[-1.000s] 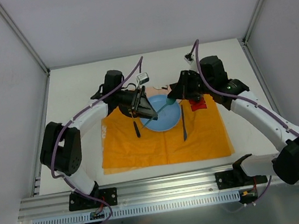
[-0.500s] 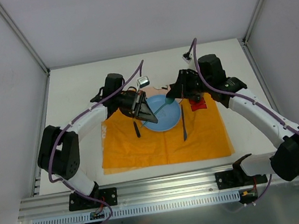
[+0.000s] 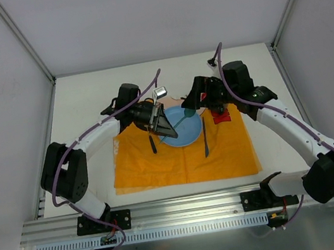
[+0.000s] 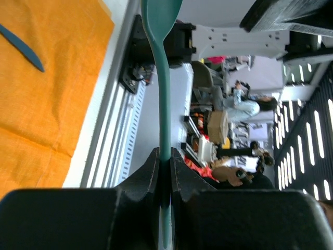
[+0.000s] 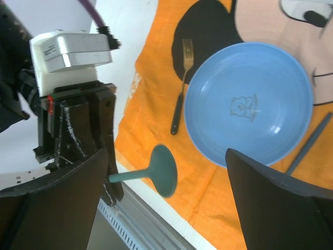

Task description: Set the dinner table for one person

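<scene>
Now | left gripper [image 4: 164, 156] clamped on spoon [image 4: 162, 78] | right gripper [image 5: 166, 153] apart | dinner table [image 3: 85, 94] below both

The placemat [image 3: 161, 164] is orange, the plate [image 3: 179, 138] blue, the spoon [image 4: 163, 104] teal.

The top view looks steeply down from the near side over the whole worktop [image 3: 86, 100]. The left wrist view faces sideways, close along its fingers [image 4: 145, 174]. The right wrist view looks down, close. All three share the spoon [image 4: 162, 94] and mat [image 3: 179, 161].
</scene>
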{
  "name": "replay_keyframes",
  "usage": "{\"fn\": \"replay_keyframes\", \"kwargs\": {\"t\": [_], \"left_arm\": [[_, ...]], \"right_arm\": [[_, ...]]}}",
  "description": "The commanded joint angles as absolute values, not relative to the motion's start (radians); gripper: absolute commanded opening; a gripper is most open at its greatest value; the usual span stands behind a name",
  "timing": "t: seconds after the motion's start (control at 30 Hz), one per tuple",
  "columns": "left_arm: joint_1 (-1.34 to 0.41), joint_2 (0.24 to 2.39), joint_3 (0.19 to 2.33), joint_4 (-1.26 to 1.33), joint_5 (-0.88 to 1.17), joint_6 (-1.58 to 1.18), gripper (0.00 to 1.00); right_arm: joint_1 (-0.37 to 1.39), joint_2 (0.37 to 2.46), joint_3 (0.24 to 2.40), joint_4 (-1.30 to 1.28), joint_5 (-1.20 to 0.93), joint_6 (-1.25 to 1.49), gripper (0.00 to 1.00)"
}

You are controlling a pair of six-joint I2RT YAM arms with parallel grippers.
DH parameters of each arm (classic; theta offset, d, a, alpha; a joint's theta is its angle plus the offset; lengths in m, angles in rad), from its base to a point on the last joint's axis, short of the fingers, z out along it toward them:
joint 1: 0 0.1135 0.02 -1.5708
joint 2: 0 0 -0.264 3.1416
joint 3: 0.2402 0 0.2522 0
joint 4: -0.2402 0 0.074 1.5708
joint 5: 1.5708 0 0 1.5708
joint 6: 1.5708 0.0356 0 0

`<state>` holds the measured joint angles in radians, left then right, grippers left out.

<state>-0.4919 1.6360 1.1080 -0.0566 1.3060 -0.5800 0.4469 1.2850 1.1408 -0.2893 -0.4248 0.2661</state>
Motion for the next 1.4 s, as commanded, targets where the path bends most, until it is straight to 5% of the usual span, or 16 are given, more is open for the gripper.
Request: {"fn": "replay_keyframes", "kwargs": {"t": [0.0, 0.33, 0.53, 0.87, 1.37], "left_arm": [[-0.5, 1.548, 1.146, -0.112, 1.175, -0.522, 0.0], [-0.566, 1.433, 0.994, 0.139, 0.606, -0.79, 0.0], [-0.606, 1.391, 0.891, 0.334, 0.508, -0.908, 0.0], [-0.623, 1.313, 0.856, 0.459, 0.482, -0.994, 0.0], [-0.64, 1.259, 0.817, 0.427, 0.365, -0.954, 0.0]], "right_arm": [[0.434, 1.197, 1.169, -0.336, -0.333, 0.242, 1.0], [0.439, 0.919, 0.793, -0.025, -0.281, 0.566, 0.99], [0.459, 1.052, 0.758, 0.19, -0.357, 0.658, 1.0], [0.46, 1.281, 0.859, 0.296, -0.387, 0.666, 0.77], [0.46, 1.263, 0.887, 0.261, -0.361, 0.655, 0.75]]}}
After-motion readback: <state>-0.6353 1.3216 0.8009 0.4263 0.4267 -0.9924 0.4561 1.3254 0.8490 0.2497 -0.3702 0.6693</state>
